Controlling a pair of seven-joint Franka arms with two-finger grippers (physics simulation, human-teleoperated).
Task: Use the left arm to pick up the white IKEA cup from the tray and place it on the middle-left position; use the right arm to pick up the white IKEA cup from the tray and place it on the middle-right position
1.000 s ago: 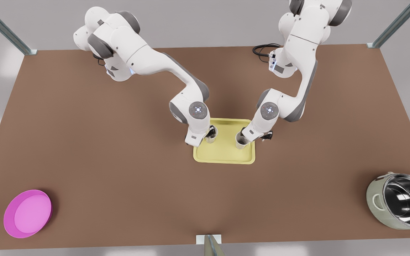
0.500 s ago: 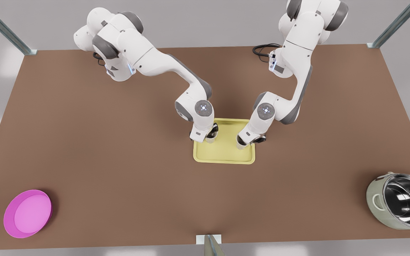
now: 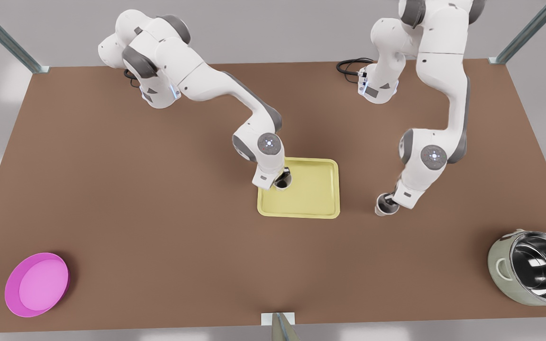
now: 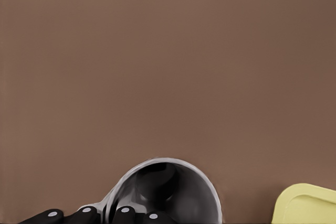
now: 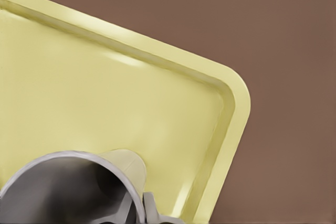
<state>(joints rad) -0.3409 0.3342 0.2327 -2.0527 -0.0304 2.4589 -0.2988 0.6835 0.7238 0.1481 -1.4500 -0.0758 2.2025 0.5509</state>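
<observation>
The worktop (image 3: 159,199) carries the tray (image 3: 299,215). Well off the tray, on the front view's right, the left claw (image 3: 390,202) is clamped on the rim of the carried cup (image 3: 383,210), low over bare brown. To place it well, I judge the claw should lower straight down, keep the cup upright, and let go only once the base sits flat. The right claw (image 3: 278,180) looks closed on the other cup (image 3: 284,182), just inside the tray's edge on the front view's left. 0.5 s ago both cups were over the tray. The left arm has since swung its cup clear, while the right arm has barely moved.
</observation>
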